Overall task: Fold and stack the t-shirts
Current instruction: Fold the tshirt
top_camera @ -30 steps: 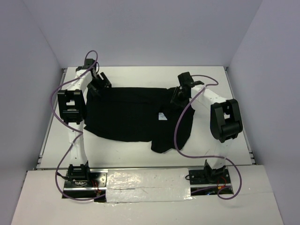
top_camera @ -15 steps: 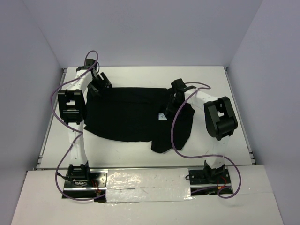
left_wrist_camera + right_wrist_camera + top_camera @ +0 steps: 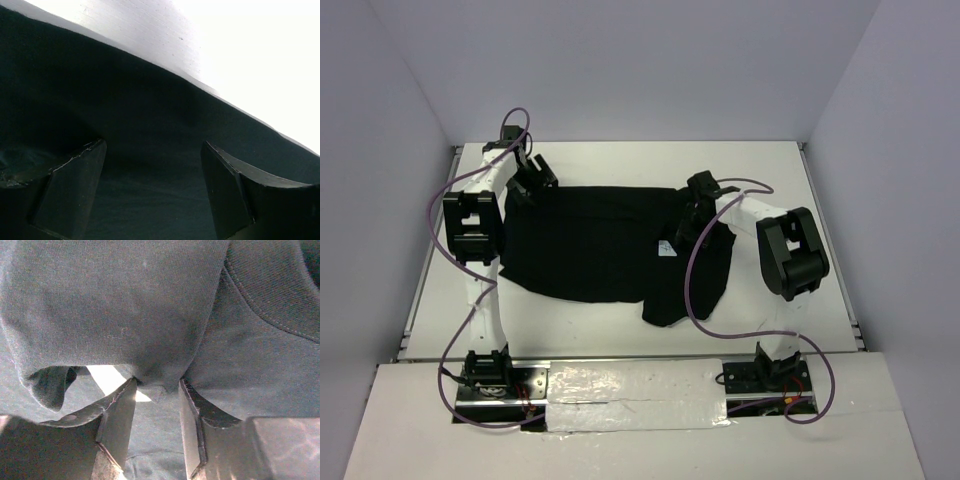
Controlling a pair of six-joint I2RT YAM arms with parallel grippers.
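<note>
Jaws of the left gripper [image 3: 152, 150] stand wide over the far left edge of the black t-shirt [image 3: 580, 245]. Those of the right gripper [image 3: 156, 386] are narrow, pinching a raised fold. The white table [image 3: 620, 160] carries the t-shirt, spread across its middle. A small white tag [image 3: 667, 248] shows beside the right gripper.

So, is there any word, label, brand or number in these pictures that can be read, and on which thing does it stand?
No text can be read in any view.
The small white tag on the black t-shirt: it may carry print, but it is too small to read.
The two wrist views show only plain cloth, with no writing on it.
</note>
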